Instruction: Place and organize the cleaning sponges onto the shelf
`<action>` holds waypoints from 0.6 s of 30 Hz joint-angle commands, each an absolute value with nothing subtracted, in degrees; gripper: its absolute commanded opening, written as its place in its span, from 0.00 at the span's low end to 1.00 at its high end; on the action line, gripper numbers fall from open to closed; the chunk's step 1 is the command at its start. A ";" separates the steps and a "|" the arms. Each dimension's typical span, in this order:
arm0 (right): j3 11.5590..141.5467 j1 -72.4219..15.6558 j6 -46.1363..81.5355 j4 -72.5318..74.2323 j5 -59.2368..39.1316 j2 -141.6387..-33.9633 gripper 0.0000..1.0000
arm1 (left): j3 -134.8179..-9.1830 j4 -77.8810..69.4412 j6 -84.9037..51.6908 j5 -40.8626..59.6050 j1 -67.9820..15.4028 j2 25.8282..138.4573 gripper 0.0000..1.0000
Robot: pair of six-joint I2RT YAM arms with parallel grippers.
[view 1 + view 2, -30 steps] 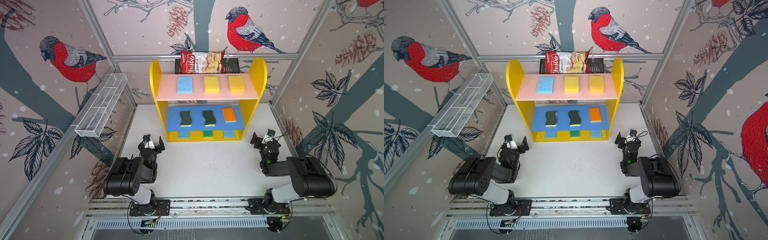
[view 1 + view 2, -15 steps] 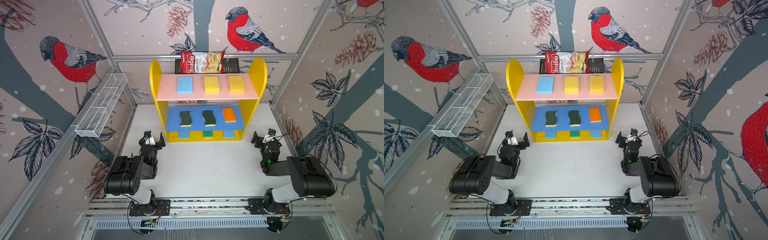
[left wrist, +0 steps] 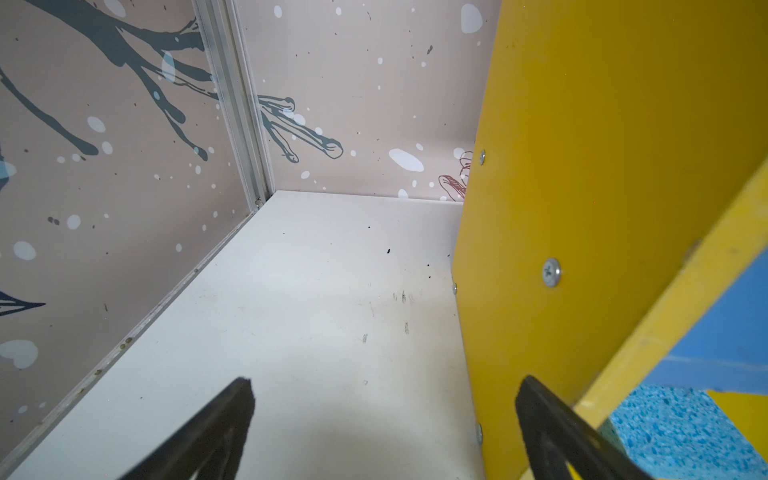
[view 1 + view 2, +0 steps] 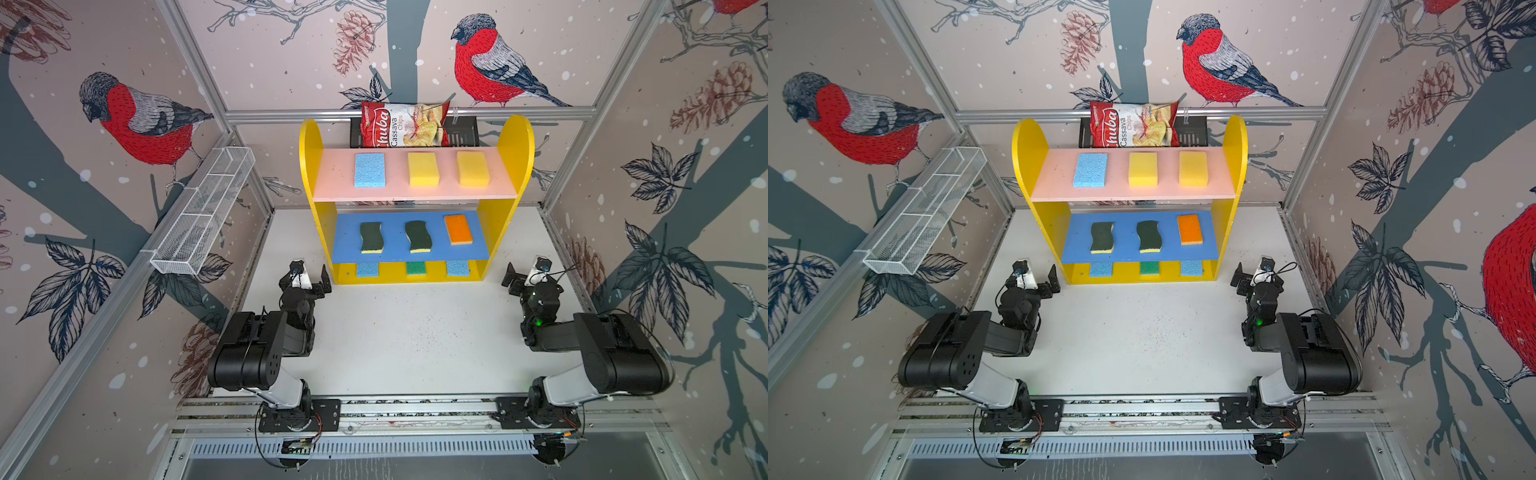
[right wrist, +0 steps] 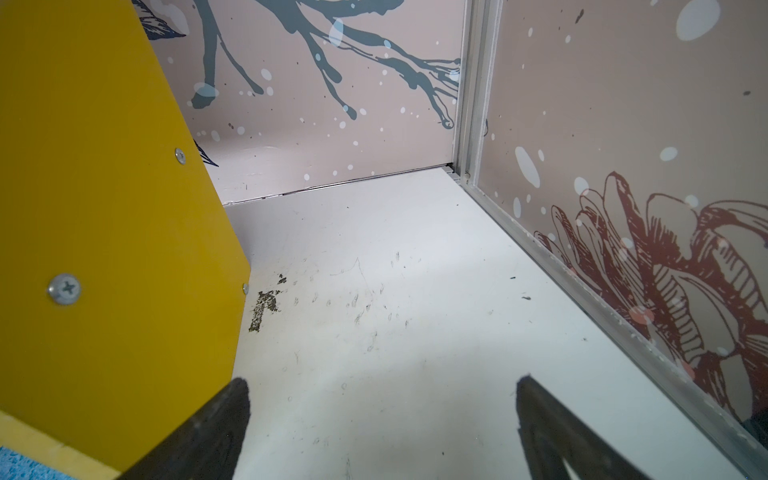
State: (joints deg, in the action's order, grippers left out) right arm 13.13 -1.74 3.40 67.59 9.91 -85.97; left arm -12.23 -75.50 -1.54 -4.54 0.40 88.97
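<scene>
Left gripper [image 4: 309, 279]: jaws spread wide, holding nothing, one finger just beside shelf [image 4: 309, 166] side panel.
Right gripper [image 4: 524, 275]: equally wide, nothing held, near opposite panel.
Hidden: three base-tier sponges [image 4: 367, 269] mostly tucked under blue board [image 4: 394, 232]; black rack [image 4: 461, 133] largely behind chips bag [image 4: 401, 124].
Table [image 4: 415, 332]: white, scuffed, speckled, under both grippers.
Walls [image 4: 291, 41]: bird-and-branch print.
Cleaning sponges [image 4: 424, 169]: ahead between grippers, all on shelf; blue and two yellow on pink board [image 4: 399, 189]; two dark-green wavy plus orange on blue board.

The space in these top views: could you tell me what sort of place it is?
Likely a robot test cell, not a home: aluminium frame with bird wallpaper, two arms bolted to a rail, one yellow shelf.
</scene>
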 commanded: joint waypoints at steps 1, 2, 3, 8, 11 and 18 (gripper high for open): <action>13.36 -1.72 3.97 68.82 9.42 -86.04 0.99 | -12.52 -75.96 -1.19 -4.21 0.38 89.03 0.99; 13.36 -1.75 4.01 68.82 9.41 -86.08 0.99 | -12.57 -75.97 -1.14 -4.13 0.38 89.03 0.99; 13.36 -1.71 3.98 68.81 9.41 -86.06 0.99 | -12.57 -75.94 -1.15 -4.22 0.41 89.03 0.99; 13.36 -1.70 4.00 68.82 9.40 -86.08 0.99 | -12.74 -75.81 -1.15 -4.17 0.40 89.12 0.99; 13.36 -1.74 3.99 68.82 9.40 -86.04 0.99 | -12.82 -75.70 -1.15 -4.14 0.36 89.20 0.99; 13.36 -1.69 4.00 68.82 9.44 -86.04 0.99 | -12.56 -75.94 -1.15 -4.20 0.43 89.03 0.99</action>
